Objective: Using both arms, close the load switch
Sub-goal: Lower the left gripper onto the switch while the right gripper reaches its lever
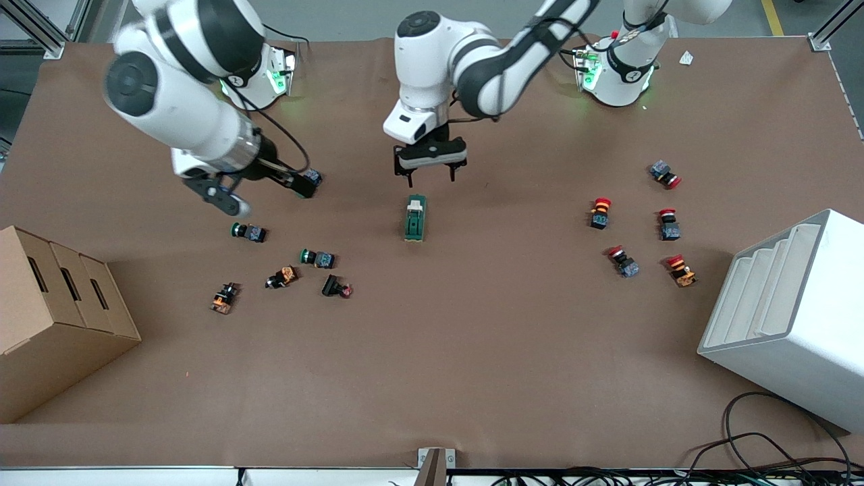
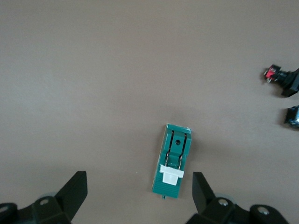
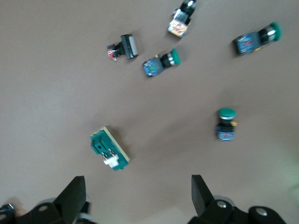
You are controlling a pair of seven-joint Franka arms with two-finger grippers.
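The load switch, a dark green block with a cream lever, lies flat near the table's middle. My left gripper hangs open just above it, toward the robots' side. In the left wrist view the switch lies below, between the spread fingers and closer to one of them; the left gripper holds nothing. My right gripper is open and empty over the right arm's end of the table, beside a green pushbutton. The right wrist view shows the switch apart from the right gripper.
Green pushbuttons and several small parts lie toward the right arm's end. Red mushroom buttons lie toward the left arm's end. A cardboard box and a white bin stand at the table's ends.
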